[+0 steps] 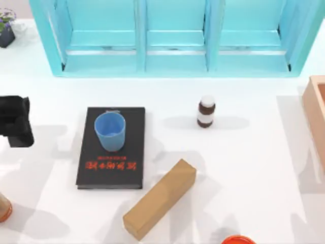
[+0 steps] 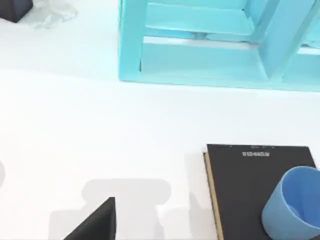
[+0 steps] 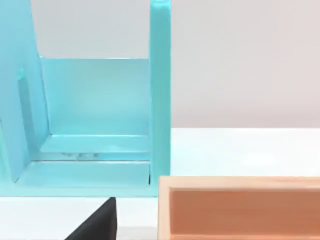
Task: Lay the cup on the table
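Observation:
The light-blue cup (image 1: 109, 131) stands upright, mouth up, on the far half of a black book (image 1: 111, 170) that lies flat on the white table (image 1: 244, 162). My left gripper (image 1: 15, 122) hovers at the table's left edge, well left of the book and apart from it. In the left wrist view, a black part of that gripper (image 2: 95, 222) shows low, with the cup (image 2: 295, 205) and book (image 2: 245, 195) farther off. In the right wrist view, a black part of my right gripper (image 3: 95, 220) faces the shelf end.
A turquoise shelf unit (image 1: 172, 35) spans the back. A brown bottle with a white cap (image 1: 206, 112) stands right of the book. A cardboard box (image 1: 160, 198) lies slantwise in front. A wooden crate (image 1: 316, 117) sits at the right edge. Orange items (image 1: 238, 240) touch the front edge.

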